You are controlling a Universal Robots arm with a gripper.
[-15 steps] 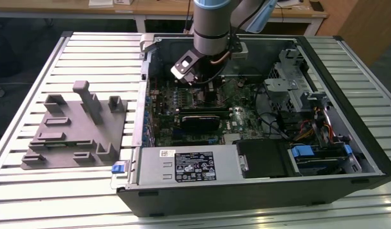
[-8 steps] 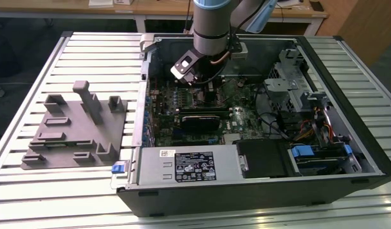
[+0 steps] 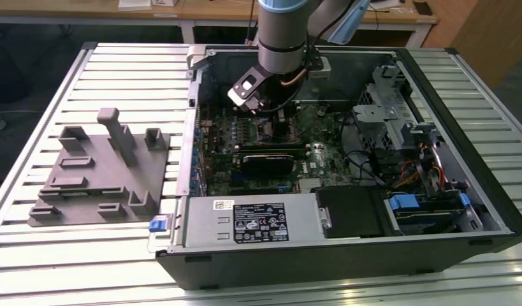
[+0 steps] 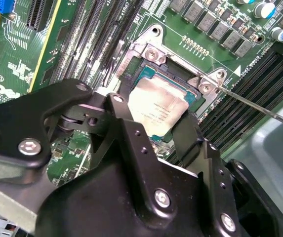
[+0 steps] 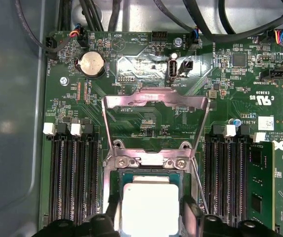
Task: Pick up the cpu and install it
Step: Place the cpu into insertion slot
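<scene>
End effector (image 4: 153,112) clamped on cpu (image 4: 161,101) at the open socket (image 4: 153,52). My worry: any tilt or offset could bend socket contacts.

Your arm (image 3: 282,32) was grey, a pale blue cap (image 3: 346,25) at its two o'clock; the black gripper (image 4: 153,116) carried silver screws (image 4: 162,198).

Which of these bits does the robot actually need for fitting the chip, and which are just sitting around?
Part of the job:
the cpu, gripped between the jaws at the open socket
the socket's flipped-up metal frame

Just lying about:
grey tray
power supply
memory slots
coin battery
</scene>
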